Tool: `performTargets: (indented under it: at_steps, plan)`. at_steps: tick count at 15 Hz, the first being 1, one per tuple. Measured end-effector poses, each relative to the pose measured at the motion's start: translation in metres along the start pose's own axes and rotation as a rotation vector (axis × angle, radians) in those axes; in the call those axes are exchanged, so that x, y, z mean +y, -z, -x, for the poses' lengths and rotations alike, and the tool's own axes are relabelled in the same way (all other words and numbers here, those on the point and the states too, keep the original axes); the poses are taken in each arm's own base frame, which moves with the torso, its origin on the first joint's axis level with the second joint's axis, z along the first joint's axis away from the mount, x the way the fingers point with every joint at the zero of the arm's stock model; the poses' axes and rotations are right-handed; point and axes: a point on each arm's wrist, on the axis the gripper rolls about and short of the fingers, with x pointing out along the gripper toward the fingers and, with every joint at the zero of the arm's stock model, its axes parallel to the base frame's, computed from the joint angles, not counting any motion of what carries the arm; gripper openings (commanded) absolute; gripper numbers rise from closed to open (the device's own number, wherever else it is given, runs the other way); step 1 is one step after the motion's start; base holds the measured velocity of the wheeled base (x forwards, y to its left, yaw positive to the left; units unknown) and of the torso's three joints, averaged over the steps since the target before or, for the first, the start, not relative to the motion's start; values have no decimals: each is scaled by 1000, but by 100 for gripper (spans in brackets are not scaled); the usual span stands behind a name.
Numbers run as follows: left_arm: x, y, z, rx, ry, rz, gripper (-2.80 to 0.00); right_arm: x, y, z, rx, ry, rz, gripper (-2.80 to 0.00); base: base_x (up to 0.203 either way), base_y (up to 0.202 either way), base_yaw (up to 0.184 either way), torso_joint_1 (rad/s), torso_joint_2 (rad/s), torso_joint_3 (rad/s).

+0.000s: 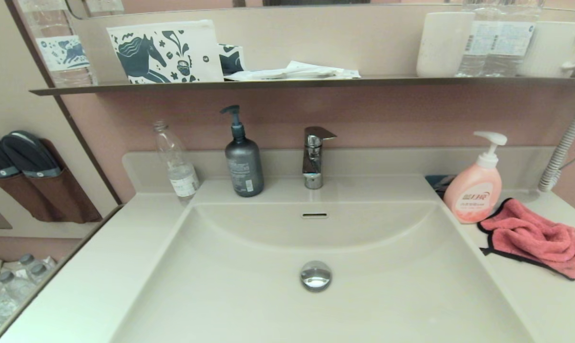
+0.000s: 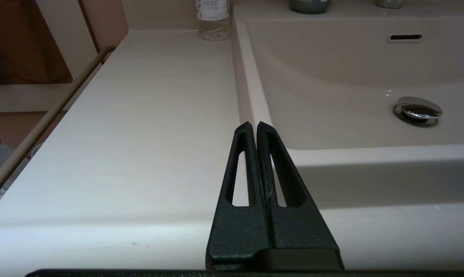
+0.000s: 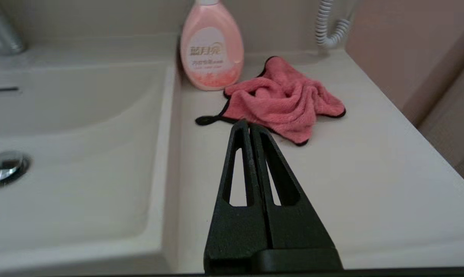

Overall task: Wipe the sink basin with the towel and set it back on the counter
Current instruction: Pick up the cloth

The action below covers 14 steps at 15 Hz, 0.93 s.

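The coral-pink towel (image 1: 533,237) with black trim lies crumpled on the counter (image 1: 545,295) right of the sink basin (image 1: 249,290), beside the pink soap bottle. In the right wrist view the towel (image 3: 284,100) lies just beyond my right gripper (image 3: 249,124), which is shut, holds nothing and stays apart from the cloth. My left gripper (image 2: 253,125) is shut and empty above the counter (image 2: 147,127) near the basin's front left corner. The basin (image 2: 332,96) holds only its chrome drain plug (image 1: 315,275). Neither gripper shows in the head view.
A pink pump soap bottle (image 1: 474,188) stands at the basin's right rim by the towel. A grey pump bottle (image 1: 243,162), a clear plastic bottle (image 1: 177,164) and the chrome faucet (image 1: 313,155) line the back. A coiled white cord (image 1: 561,152) hangs at far right.
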Motion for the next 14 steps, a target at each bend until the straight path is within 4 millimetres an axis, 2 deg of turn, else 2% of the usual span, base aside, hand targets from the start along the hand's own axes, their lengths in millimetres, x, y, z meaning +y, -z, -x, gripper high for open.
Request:
performTargets:
  at_steps: [3, 5, 8, 10, 14]
  plan:
    - [0, 0, 0, 0, 0, 0, -280, 2, -46, -35, 79, 79, -54, -280, 0, 0, 0, 0, 0, 0]
    - [0, 0, 0, 0, 0, 0, -280, 1, -63, -65, 196, 147, -60, -280, 0, 0, 0, 0, 0, 0]
    - [0, 0, 0, 0, 0, 0, -280, -11, -68, -118, 393, 256, -68, -280, 0, 0, 0, 0, 0, 0]
    - [0, 0, 0, 0, 0, 0, -280, -27, -64, -153, 518, 318, -33, -280, 0, 0, 0, 0, 0, 0]
    - [0, 0, 0, 0, 1, 0, -280, -54, -63, -200, 653, 349, 77, -280, 0, 0, 0, 0, 0, 0]
